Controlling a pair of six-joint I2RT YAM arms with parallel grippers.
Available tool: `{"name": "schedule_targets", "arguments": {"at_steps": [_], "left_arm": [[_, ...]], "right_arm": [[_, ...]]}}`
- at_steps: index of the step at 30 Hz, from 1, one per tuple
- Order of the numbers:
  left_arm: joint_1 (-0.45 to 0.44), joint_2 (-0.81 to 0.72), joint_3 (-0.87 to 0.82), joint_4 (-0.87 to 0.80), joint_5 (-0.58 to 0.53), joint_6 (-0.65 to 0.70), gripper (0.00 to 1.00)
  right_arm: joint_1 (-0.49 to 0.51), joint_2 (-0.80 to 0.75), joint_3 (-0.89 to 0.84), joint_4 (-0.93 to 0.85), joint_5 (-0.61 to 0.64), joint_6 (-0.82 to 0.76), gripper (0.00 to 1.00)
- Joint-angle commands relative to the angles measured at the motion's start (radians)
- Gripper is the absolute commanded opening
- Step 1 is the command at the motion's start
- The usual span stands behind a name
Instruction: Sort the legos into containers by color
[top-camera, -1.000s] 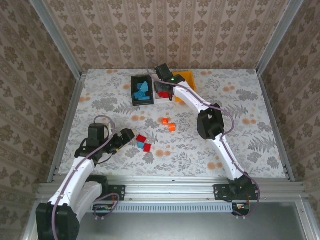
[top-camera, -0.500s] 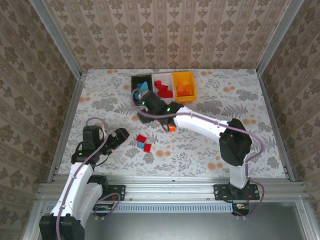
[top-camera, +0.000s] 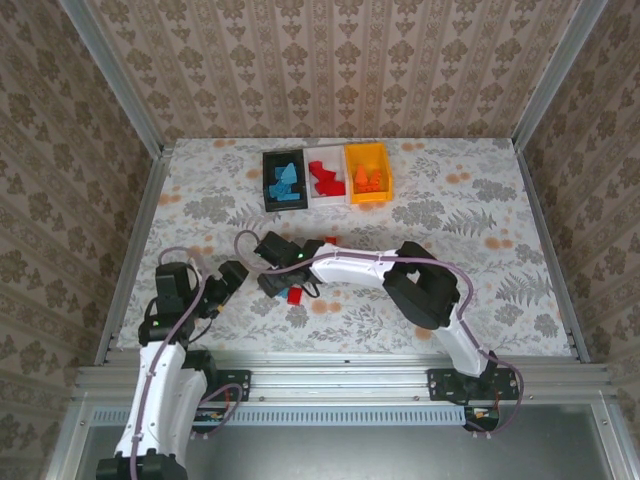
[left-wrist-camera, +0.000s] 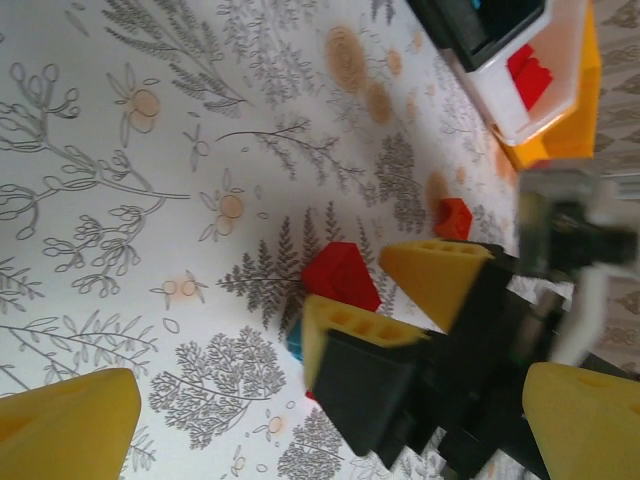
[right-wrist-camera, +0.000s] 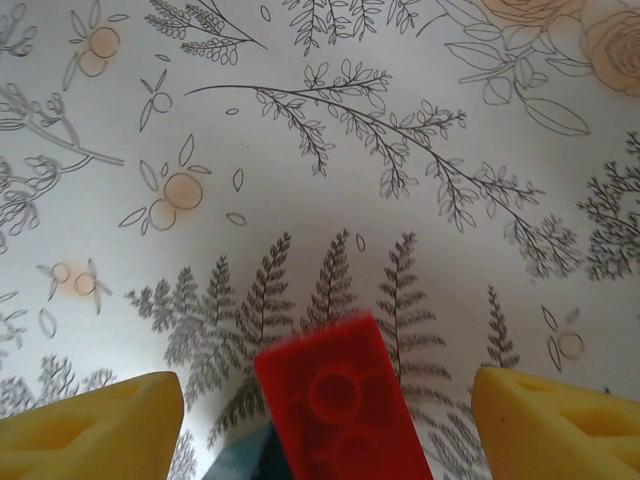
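Bins: three, in a row well beyond the red brick (right-wrist-camera: 335, 395), by the far wall: black bin (top-camera: 266, 185), white bin (top-camera: 328, 200) and orange-yellow bin (top-camera: 370, 153). Blue bricks lie in the black one, red in the white, orange in the orange-yellow.
Loose bricks: five on the flowered table (top-camera: 480, 250): the red brick, a blue brick (left-wrist-camera: 294, 343) just beside it, another red brick by the blue one, and two orange bricks (left-wrist-camera: 453, 218) near them on the bins' side.
In the way: the right arm's white links cross the table to the right of the red brick; its fingers half cover the blue brick.
Right arm: stretched far leftward and low, right gripper (right-wrist-camera: 325, 410) over the red brick, yellow fingers spread to either side of it, neither touching.
Left arm: folded near its base, left gripper (top-camera: 232, 278) left of the red brick, fingers wide apart and empty.
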Motion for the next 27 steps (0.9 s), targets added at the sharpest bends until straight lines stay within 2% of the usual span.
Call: {"name": "schedule_targets", "arguments": {"at_steps": [1,8,18,22,27], "left_arm": [[0.009,-0.023,-0.017,-0.044,0.038,-0.014,1.0],[0.01,-0.023,-0.018,-0.044,0.042,-0.01,1.0],[0.021,-0.023,-0.019,-0.04,0.044,-0.006,1.0],[0.03,-0.021,-0.018,-0.036,0.056,-0.002,1.0],[0.036,-0.019,-0.02,-0.039,0.062,0.003,1.0]], "right_arm": [[-0.01,0.034,0.057,-0.037,0.031,-0.022,0.76],[-0.024,0.077,0.103,-0.07,0.061,-0.019,0.61],[-0.026,0.076,0.075,-0.057,0.01,-0.014,0.66],[-0.029,0.096,0.084,-0.076,0.059,-0.03,0.63],[-0.053,0.093,0.072,-0.068,0.075,-0.016,0.51]]}}
